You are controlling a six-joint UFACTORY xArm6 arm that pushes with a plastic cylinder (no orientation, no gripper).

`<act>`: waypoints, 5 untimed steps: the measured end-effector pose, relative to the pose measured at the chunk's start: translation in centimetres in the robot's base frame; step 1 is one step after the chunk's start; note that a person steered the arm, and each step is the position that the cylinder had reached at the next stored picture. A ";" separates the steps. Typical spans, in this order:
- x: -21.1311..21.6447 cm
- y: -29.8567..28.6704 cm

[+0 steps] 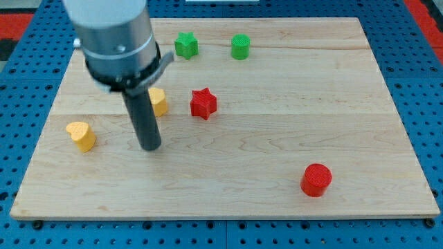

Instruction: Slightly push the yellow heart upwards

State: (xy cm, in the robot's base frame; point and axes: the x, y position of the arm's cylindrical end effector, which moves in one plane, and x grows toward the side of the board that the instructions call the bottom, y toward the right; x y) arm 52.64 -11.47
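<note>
Rod tip beside the yellow heart, left half of the wooden board

My tip (150, 146) rested on the board (277, 159), a bare rod with no fingers to open or close, just right of the yellow heart (82, 135) at the frame's left and apart from it. A second yellow block (159, 101), its shape partly hidden, sat behind the rod. A red star (203, 103) lay right of it; a green star (185, 45) and green cylinder (240, 47) sat near the top; a red cylinder (316, 180) lay lower right.
</note>
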 end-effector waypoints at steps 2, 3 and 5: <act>1.7 -8.8; 0.9 -11.8; -0.4 -12.5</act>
State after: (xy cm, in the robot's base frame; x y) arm 52.28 -23.94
